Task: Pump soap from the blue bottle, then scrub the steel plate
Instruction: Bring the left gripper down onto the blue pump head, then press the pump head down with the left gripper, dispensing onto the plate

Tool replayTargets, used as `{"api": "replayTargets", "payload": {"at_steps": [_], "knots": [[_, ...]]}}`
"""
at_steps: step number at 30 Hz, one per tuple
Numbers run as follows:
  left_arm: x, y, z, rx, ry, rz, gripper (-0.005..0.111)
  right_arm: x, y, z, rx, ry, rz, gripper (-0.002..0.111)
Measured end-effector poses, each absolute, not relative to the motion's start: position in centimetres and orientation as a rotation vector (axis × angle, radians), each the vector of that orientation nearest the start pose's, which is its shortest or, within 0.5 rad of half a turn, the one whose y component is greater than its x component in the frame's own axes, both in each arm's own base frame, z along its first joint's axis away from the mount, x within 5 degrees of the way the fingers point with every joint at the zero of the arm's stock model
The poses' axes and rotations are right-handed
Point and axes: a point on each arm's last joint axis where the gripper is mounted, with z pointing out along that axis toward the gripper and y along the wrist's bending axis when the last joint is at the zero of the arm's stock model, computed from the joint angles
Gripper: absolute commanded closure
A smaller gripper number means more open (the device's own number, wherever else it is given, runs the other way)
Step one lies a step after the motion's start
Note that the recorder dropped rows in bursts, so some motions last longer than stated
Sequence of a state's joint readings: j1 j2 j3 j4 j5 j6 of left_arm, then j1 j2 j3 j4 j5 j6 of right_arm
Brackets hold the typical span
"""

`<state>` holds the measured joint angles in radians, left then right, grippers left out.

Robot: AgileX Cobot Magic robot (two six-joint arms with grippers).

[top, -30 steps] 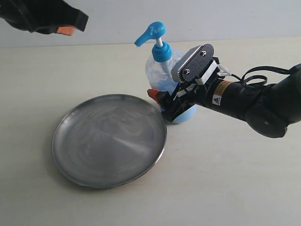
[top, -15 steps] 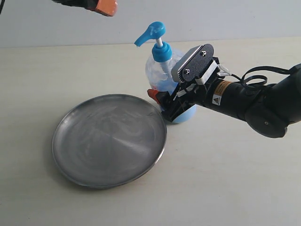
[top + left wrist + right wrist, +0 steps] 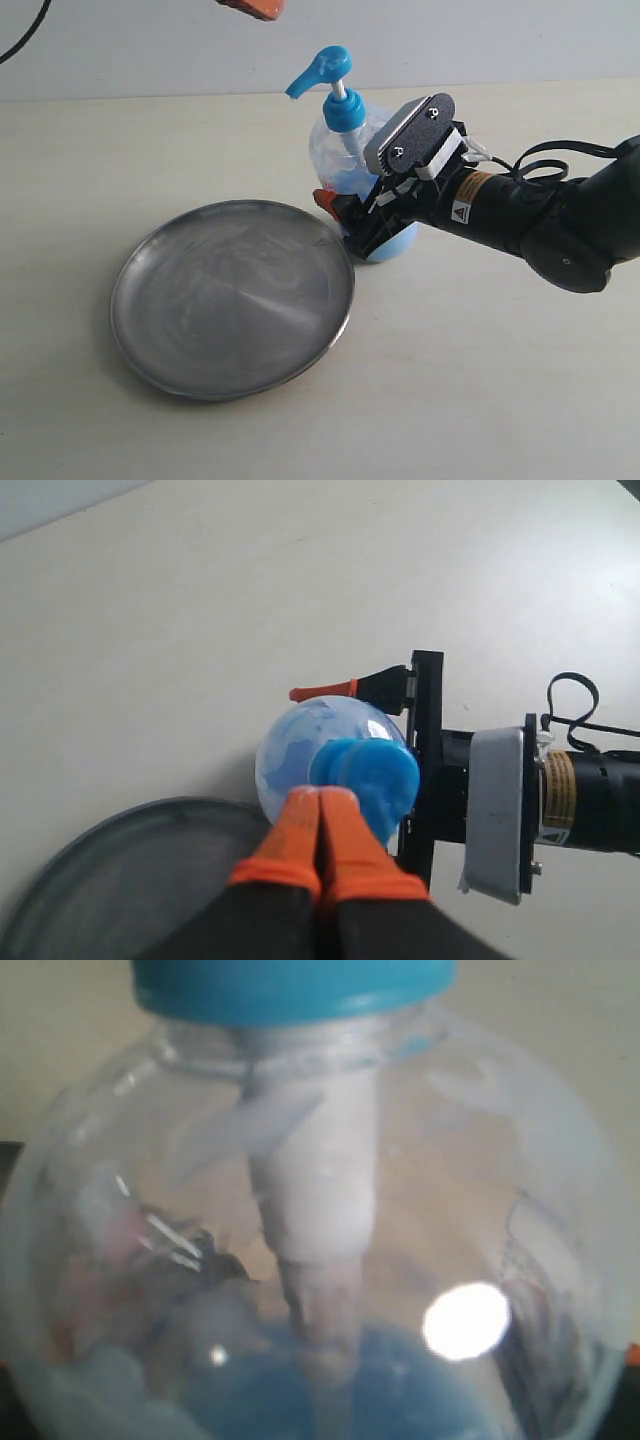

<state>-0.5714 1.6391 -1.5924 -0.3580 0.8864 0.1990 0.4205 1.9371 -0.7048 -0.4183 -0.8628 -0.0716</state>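
exterior view: the blue bottle stands upright on the tabletop at about 2 o'clock of the steel plate, just beside its rim. the right fingers clamp the bottle's lower body, reaching in from 3 o'clock. the pump head is up, with its spout toward 9 o'clock. we judge that the nozzle hangs near the plate's far rim, not over its middle. only an orange tip of the left fingers shows at 12 o'clock, well above the pump, and here we cannot tell their state.

left wrist view: the left fingers are pressed together, holding nothing, above the pump head but still short of it. they do not touch it yet. the right fingers sit on either side of the bottle.

right wrist view: the bottle fills the picture and the fingers just show at the lower left and right edges. the soap lies low around the dip tube.

to pump well, we bring the closed left fingers straight down on the cap's centre, over the stem and not out on the spout. the right fingers hold firm so the bottle cannot tip. with soap this low, we expect more than one full stroke, and the drop may land close to the rim.
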Motion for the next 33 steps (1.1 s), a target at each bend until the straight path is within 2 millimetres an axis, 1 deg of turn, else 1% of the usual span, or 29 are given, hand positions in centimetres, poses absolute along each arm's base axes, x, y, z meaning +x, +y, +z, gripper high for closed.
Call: {"api": "replayTargets", "payload": {"at_steps": [1,5,7,11,18,25,33], "knots": [[29.5,-22.1,37.0,0.783,2.304,-0.61,0.107,30.1,16.6,12.6,-0.908,1.664,0.343,0.108],[28.5,-23.8,36.8,0.87,2.285,-0.627,0.107,30.1,16.6,12.6,-0.908,1.664,0.343,0.108],[28.6,-24.2,36.2,0.882,2.298,-0.627,0.107,30.1,16.6,12.6,-0.908,1.664,0.343,0.108],[29.2,-24.6,35.2,0.885,2.324,-0.623,0.107,30.1,16.6,12.6,-0.908,1.664,0.343,0.108],[29.3,-24.9,35.1,0.853,2.314,-0.669,0.107,30.1,16.6,12.6,-0.908,1.664,0.343,0.108],[29.5,-25.1,35.2,0.836,2.299,-0.679,0.107,30.1,16.6,12.6,-0.908,1.664,0.343,0.108],[30.2,-25.5,34.0,0.83,2.32,-0.674,0.107,30.1,16.6,12.6,-0.908,1.664,0.343,0.108]]}}
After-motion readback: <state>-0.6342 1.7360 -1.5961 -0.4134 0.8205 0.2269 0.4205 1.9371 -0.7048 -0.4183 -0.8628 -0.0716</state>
